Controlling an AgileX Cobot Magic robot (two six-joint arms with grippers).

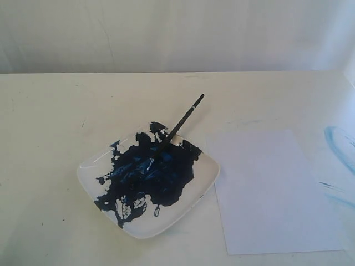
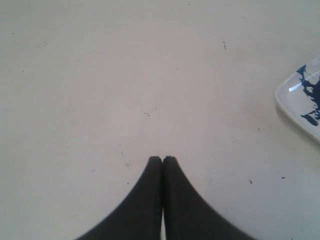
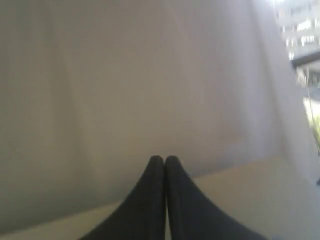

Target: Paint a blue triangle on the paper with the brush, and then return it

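Observation:
The thin black brush (image 1: 176, 128) lies tilted across the white square plate (image 1: 203, 180), its tip in the dark blue paint and its handle end sticking out past the plate's far rim. Right of the plate lies the paper (image 1: 274, 191), a blank white sheet with no blue triangle on it. Neither arm appears in the exterior view. My left gripper (image 2: 162, 159) is shut and empty above bare table, with a corner of the plate (image 2: 292, 100) off to one side. My right gripper (image 3: 164, 159) is shut and empty, facing a pale wall and the table's edge.
Faint light-blue smears (image 1: 338, 145) mark the table right of the paper. A pale wall (image 1: 177, 33) rises behind the table's far edge. Bare cream table (image 1: 50, 127) stretches left of the plate.

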